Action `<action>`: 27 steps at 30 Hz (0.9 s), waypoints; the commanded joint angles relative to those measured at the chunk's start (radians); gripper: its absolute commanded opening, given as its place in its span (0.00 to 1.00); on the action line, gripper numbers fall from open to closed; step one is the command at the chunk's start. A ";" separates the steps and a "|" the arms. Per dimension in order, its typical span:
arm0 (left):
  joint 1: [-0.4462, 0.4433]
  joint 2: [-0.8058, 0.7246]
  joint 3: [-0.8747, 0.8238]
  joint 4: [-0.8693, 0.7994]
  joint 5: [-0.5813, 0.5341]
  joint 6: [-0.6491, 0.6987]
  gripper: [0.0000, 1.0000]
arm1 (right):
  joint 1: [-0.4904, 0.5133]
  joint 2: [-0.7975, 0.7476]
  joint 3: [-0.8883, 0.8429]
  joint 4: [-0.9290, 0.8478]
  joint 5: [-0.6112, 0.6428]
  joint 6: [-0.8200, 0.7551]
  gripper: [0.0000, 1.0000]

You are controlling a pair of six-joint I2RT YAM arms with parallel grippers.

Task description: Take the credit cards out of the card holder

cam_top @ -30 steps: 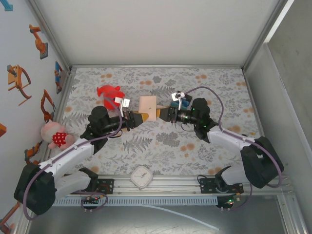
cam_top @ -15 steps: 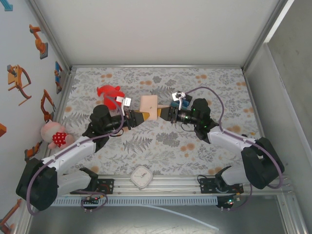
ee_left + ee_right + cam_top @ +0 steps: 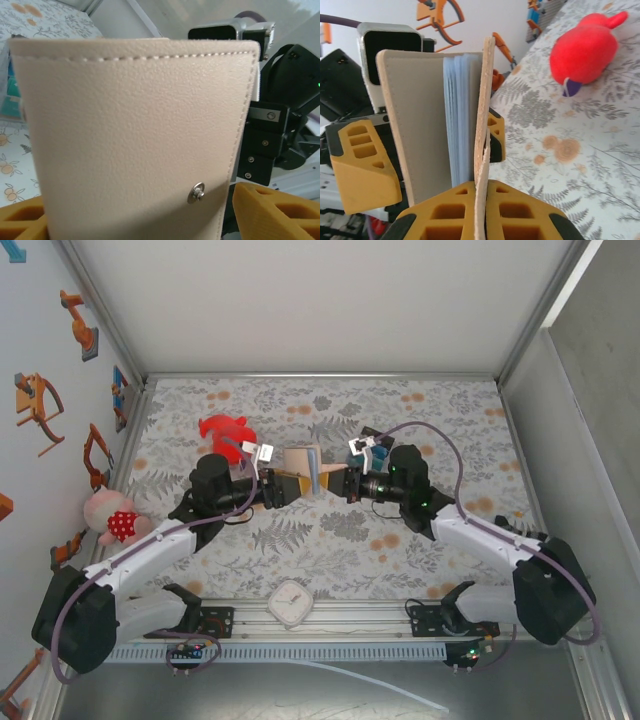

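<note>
Pinching a flap of tan leather bifold card holder (image 3: pixel 300 456), right gripper (image 3: pixel 481 194) clenched; left gripper (image 3: pixel 286 485) released, near red plush toy (image 3: pixel 223 428).

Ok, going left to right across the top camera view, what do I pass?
Pink doll → red plush toy → left claw → card holder → right claw.

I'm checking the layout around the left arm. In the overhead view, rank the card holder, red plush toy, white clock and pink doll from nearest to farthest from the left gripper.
1. card holder, right at the left gripper.
2. red plush toy, farther back, to the left.
3. white clock, near edge, between the arm bases.
4. pink doll, by the left wall.
</note>
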 commanded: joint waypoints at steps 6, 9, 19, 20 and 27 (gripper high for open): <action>-0.023 0.049 0.078 -0.021 -0.019 0.051 0.94 | 0.020 -0.059 0.067 -0.195 0.158 -0.097 0.00; -0.038 0.067 0.096 -0.038 -0.035 0.065 0.94 | 0.028 -0.059 0.086 -0.240 0.192 -0.117 0.00; -0.069 0.085 0.145 -0.181 -0.139 0.145 0.93 | 0.062 -0.082 0.146 -0.390 0.302 -0.173 0.00; -0.073 0.093 0.150 -0.185 -0.141 0.148 0.93 | 0.066 -0.083 0.152 -0.406 0.314 -0.177 0.00; -0.087 0.121 0.158 -0.195 -0.187 0.147 0.92 | 0.081 -0.103 0.177 -0.473 0.372 -0.193 0.00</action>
